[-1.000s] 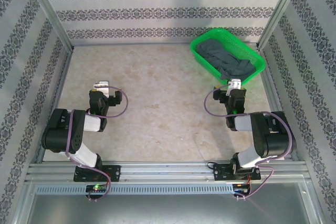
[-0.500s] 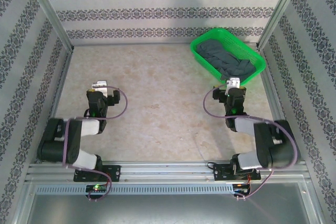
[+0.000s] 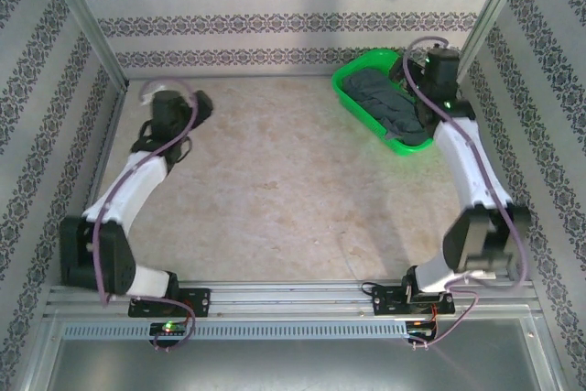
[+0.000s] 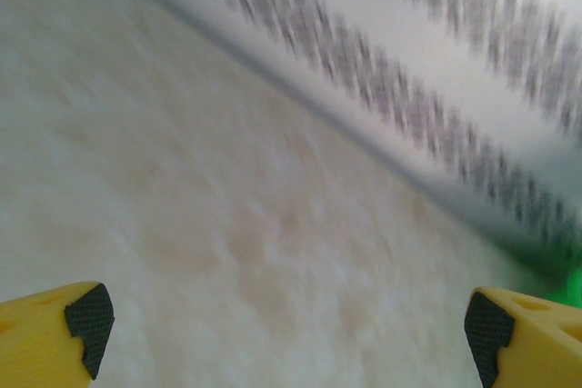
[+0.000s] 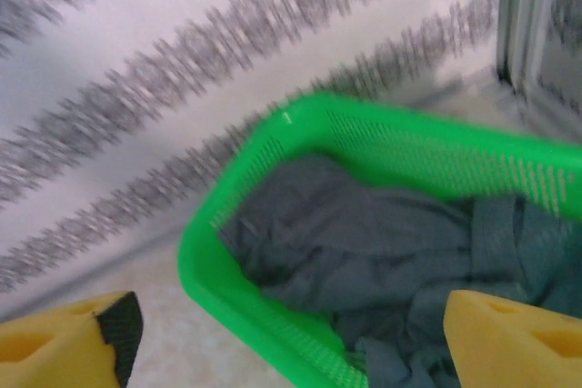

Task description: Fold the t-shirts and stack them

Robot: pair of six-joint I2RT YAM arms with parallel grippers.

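The t-shirts point(image 3: 380, 98) lie crumpled together as dark slate-grey fabric inside a bright green mesh basket point(image 3: 403, 146) at the table's back right. The right wrist view looks down on the t-shirts point(image 5: 364, 233) heaped in the basket point(image 5: 195, 252). My right gripper point(image 3: 423, 70) hangs above the basket's far right side. Its yellow fingers point(image 5: 68, 338) stand wide apart, so the right gripper point(image 5: 291, 343) is open and holds nothing. My left gripper point(image 3: 165, 98) is stretched out to the back left, over bare table. In its own wrist view the left gripper point(image 4: 286, 338) is open and empty.
Patterned walls with metal posts close in the table point(image 3: 275, 180) at the back and both sides. The back wall point(image 4: 436, 115) runs close ahead of the left gripper. A metal corner post point(image 5: 536, 34) stands just behind the basket.
Both arms have unfolded from near their bases and reached toward the back. The right one now hangs over the basket and the left one has gone to the back left corner.
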